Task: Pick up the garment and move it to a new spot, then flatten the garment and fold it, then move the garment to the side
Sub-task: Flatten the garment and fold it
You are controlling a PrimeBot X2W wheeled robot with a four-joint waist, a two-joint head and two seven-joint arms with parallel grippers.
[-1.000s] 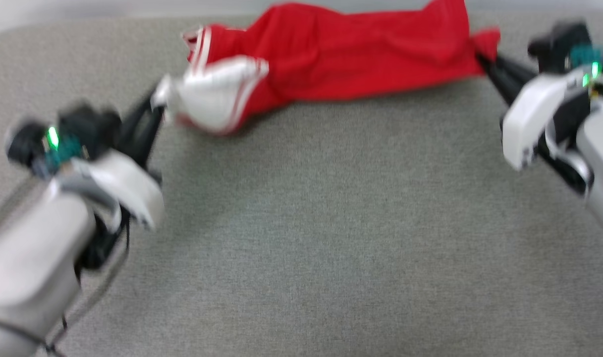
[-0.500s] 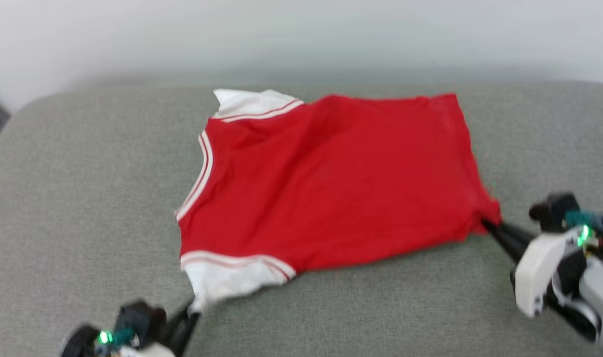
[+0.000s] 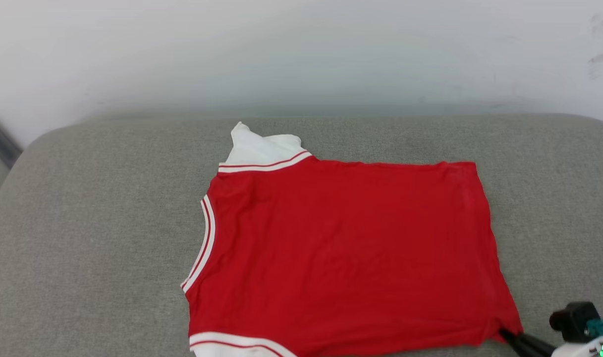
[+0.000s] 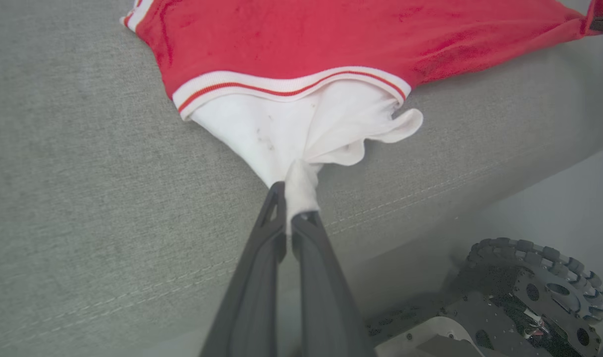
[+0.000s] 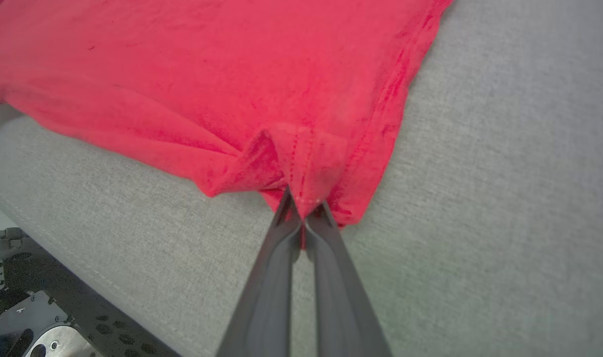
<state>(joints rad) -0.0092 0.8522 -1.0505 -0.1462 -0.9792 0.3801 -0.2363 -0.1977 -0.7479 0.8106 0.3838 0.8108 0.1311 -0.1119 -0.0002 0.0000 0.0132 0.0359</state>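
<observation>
Now we have the garment [image 3: 346,258], a soft red jersey-style T-shirt with white short sleeves and red-and-white striped trim, spread nearly flat on the grey woven-fabric cushion [image 3: 83,238]. Its neckline is to the left, its hem to the right, and the plain red side is up. Our left claw [image 4: 294,210] is pinched together on the bunched tip of the near white sleeve [image 4: 291,129], at the near left of the cloth, close to the cushion's near edge. Our right claw [image 5: 301,210] is clamped on the near right hem corner, where the cloth gathers into small folds. The far sleeve [image 3: 261,146] lies crumpled beyond the shoulder trim.

We judge the cloth light, limp and a little stretchy. It will drape and wrinkle wherever we let it hang, and a thin pinch may slip out under a hard pull. It should slide easily over the cushion. For flattening we would hold corners and seams, as now, with gentle, even tension. For folding, the hem corners and shoulders seem the best holds, since the stitched edges there are thicker.
</observation>
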